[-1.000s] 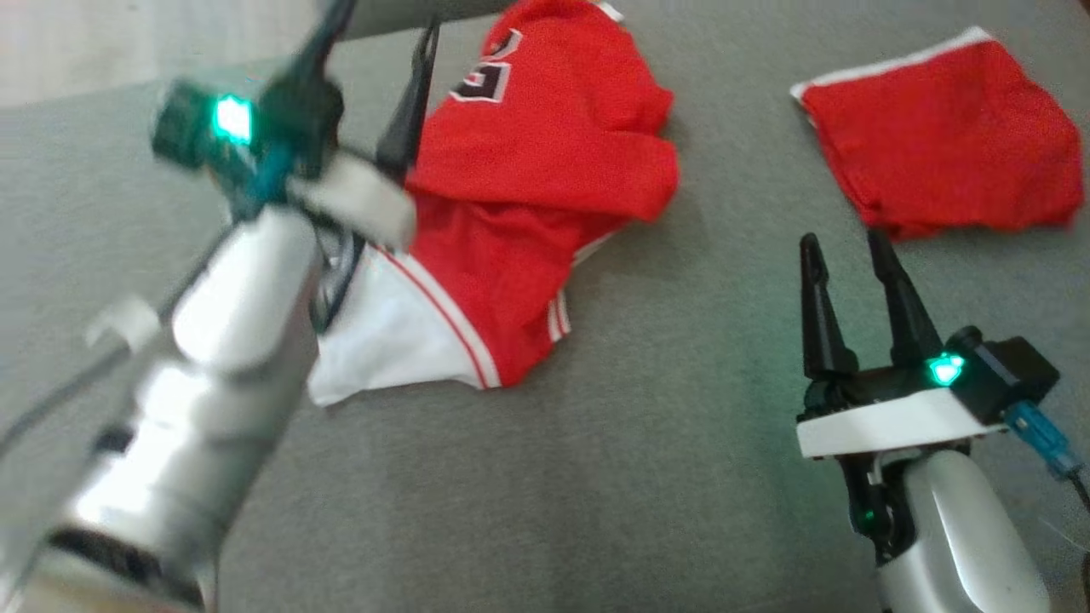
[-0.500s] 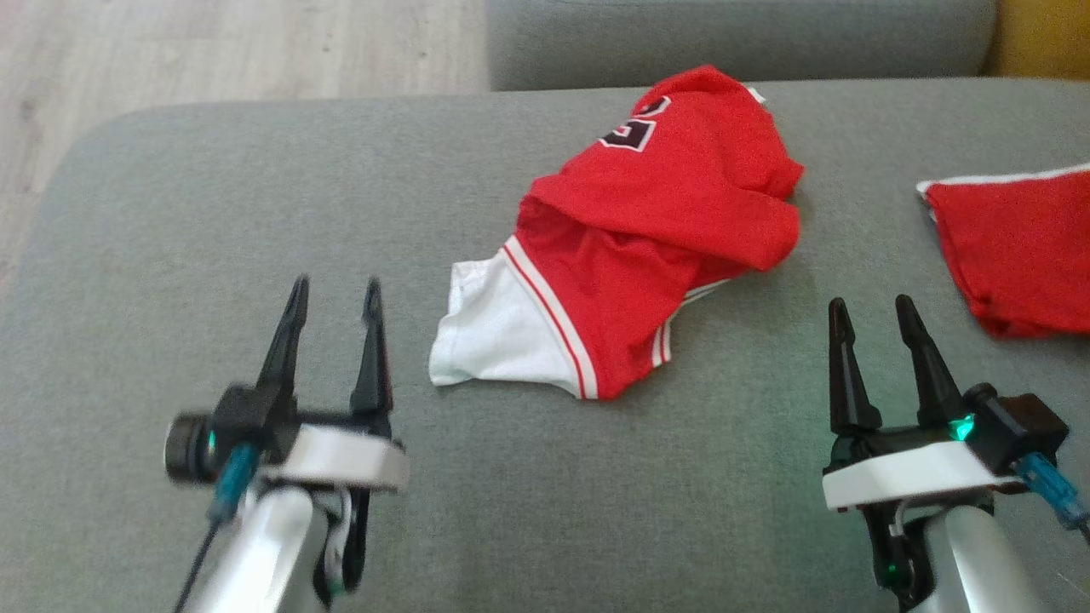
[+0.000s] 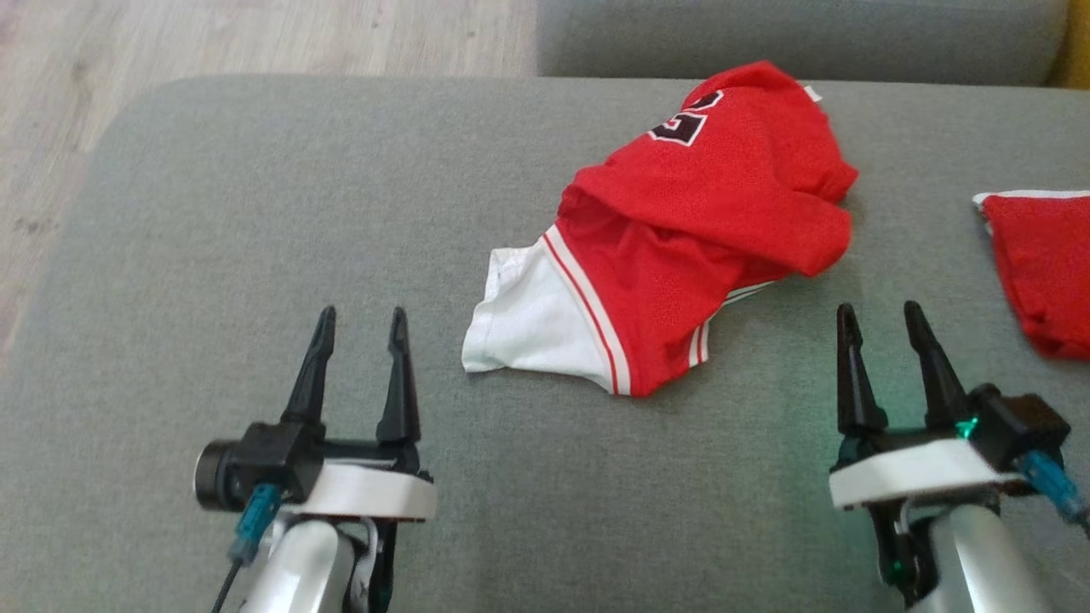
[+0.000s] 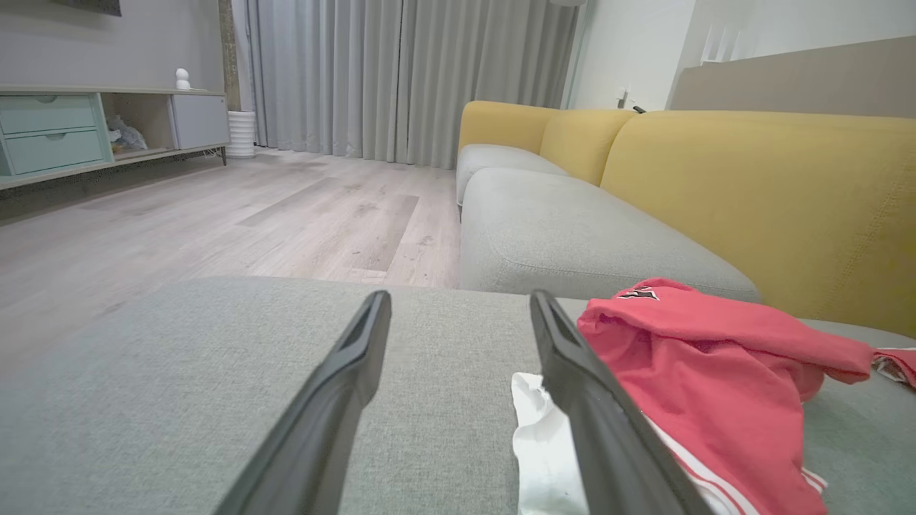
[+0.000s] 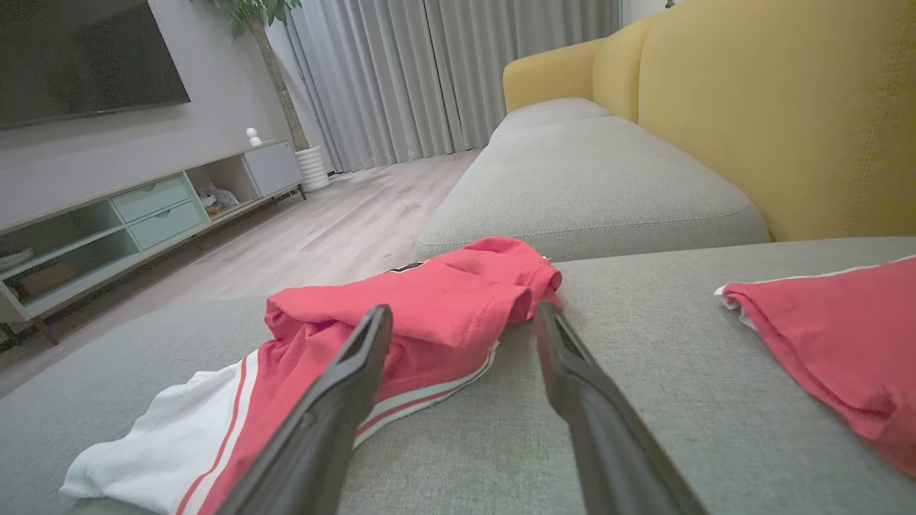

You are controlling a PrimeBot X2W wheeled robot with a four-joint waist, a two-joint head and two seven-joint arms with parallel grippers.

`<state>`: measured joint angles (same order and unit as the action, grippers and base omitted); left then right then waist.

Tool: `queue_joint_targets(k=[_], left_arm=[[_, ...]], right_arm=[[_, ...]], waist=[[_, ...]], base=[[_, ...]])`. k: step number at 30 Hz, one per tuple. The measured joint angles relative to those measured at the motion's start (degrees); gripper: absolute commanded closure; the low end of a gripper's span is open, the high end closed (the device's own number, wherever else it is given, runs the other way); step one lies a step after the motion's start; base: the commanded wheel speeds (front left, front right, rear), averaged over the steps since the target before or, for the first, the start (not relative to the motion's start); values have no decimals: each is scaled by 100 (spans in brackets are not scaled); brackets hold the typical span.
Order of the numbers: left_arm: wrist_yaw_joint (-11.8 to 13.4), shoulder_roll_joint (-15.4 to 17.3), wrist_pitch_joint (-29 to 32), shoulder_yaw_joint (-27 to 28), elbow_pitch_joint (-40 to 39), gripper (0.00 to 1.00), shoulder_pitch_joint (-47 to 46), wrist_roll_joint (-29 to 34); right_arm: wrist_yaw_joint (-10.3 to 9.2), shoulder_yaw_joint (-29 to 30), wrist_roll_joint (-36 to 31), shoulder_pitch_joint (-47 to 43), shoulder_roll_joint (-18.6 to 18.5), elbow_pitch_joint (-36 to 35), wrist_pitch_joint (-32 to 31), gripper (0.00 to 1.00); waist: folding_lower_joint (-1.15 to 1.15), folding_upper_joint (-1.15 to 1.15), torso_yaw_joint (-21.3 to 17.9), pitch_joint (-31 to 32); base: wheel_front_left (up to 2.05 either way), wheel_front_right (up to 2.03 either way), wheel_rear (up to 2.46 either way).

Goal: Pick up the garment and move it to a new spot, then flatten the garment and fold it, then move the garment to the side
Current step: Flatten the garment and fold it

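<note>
Red-and-white jersey (image 3: 681,247) lies crumpled on the grey sofa cushion (image 3: 255,213), ahead of and between both arms. Left gripper (image 3: 362,313) open, empty, near the white hem. Right gripper (image 3: 879,308) open, empty, near the striped edge. Second red garment (image 3: 1043,264) at far right.

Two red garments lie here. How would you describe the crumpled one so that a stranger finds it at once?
On the wide grey seat cushion, near its middle, lies a crumpled red garment. Unlike the flat red cloth at the right edge, it has a large white panel at its near end and a black-and-white number at its far end.
</note>
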<state>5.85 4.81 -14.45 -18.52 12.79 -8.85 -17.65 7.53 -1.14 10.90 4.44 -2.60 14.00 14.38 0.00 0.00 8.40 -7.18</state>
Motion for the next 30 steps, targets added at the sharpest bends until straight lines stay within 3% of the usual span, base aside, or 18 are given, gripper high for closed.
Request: queue_joint_targets(k=[7, 15, 24, 25, 26, 30], left_arm=[[-178, -138, 0, 44, 109, 0, -177, 130], [-289, -183, 0, 147, 197, 0, -187, 267], [-290, -196, 0, 183, 198, 0, -188, 321], [-290, -197, 0, 189, 200, 0, -188, 321], [-290, -197, 0, 196, 204, 0, -190, 321], [-289, -199, 0, 231, 225, 0, -190, 359]], right_arm=[[0, -88, 521, 797, -2, 742, -2, 0], [0, 118, 1324, 1491, -5, 2083, -76, 0], [0, 31, 1651, 1972, -15, 2551, -16, 0], [0, -3, 1662, 1998, -14, 2552, -16, 11], [0, -29, 1693, 2024, -14, 2553, -16, 100], [0, -55, 1678, 2066, -16, 2331, -5, 100]], waist=[[1, 0, 225, -241], [1, 0, 525, -401], [1, 0, 536, -465], [0, 0, 523, -467], [1, 0, 506, -467], [0, 0, 404, -436]], base=[[0, 0, 0], [0, 0, 0], [0, 0, 0], [0, 0, 0], [0, 0, 0], [0, 0, 0]])
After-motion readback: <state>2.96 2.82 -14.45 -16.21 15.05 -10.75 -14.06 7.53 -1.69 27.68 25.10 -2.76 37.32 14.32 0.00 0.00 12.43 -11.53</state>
